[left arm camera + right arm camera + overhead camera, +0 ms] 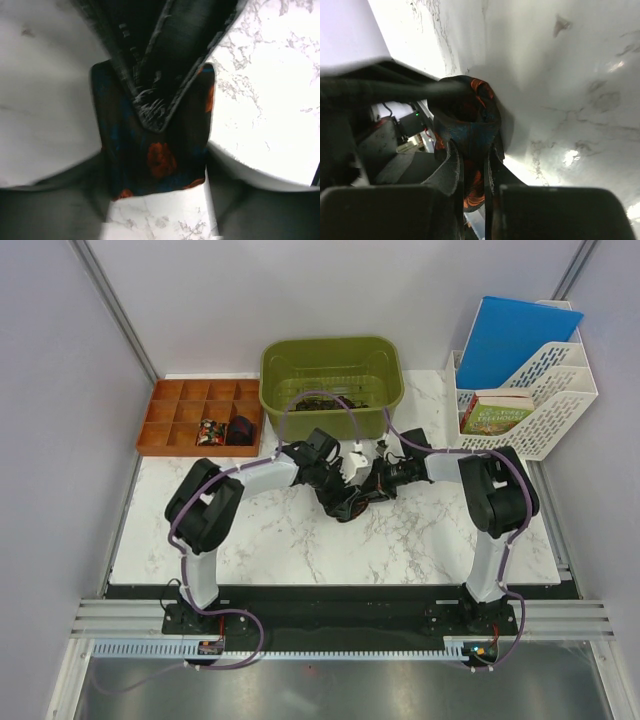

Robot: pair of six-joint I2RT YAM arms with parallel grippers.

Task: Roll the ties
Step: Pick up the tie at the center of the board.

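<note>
One tie (160, 160), dark fabric with orange-red blotches, lies on the marble table (300, 540) between the two arms. In the right wrist view the tie (470, 112) curls into a loose loop, and my right gripper (472, 150) is shut on the fabric just below that loop. My left gripper (155, 167) stands open, with the tie filling the gap between its fingers (60, 190). The right gripper's dark fingers (160, 95) pinch the tie from above there. In the top view the left gripper (340, 492) and the right gripper (372, 485) meet at mid-table. More ties (330, 400) lie in the green bin (275, 380).
An orange compartment tray (165, 415) at the back left holds two small dark coils (212, 430). A white file rack (560, 405) with a blue folder and a book stands at the back right. Purple cables run along both arms.
</note>
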